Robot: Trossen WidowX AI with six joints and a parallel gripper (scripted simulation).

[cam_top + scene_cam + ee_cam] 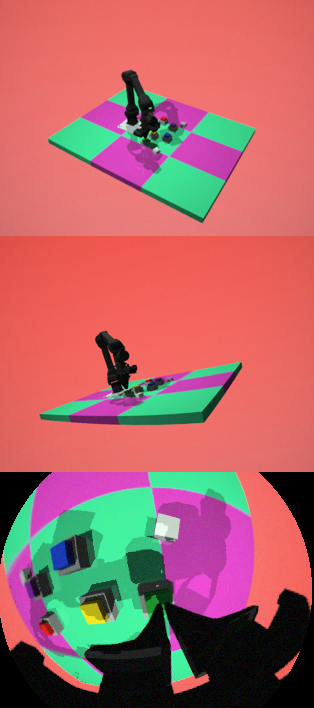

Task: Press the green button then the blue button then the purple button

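Note:
My gripper (145, 137) (126, 388) (162, 606) is shut and empty, pointing down with its tips at the top of the green button (146, 140) (126, 391) (152, 608). Whether they touch the cap or push it down, I cannot tell. The fingers hide part of the green cap in the wrist view. The blue button (167, 135) (151, 384) (62, 556) stands apart on its dark base, its cap up. The purple button (173, 124) (158, 379) (32, 590) stands farther off, beyond the blue one, also with its cap up.
The yellow button (153, 132) (137, 386) (94, 612) stands close beside the green one. The red button (163, 118) (148, 380) (46, 628) is near the purple one. A white block (156, 150) (139, 395) (167, 526) lies near the green button, a grey block (183, 124) (170, 379) (25, 576) beyond the purple.

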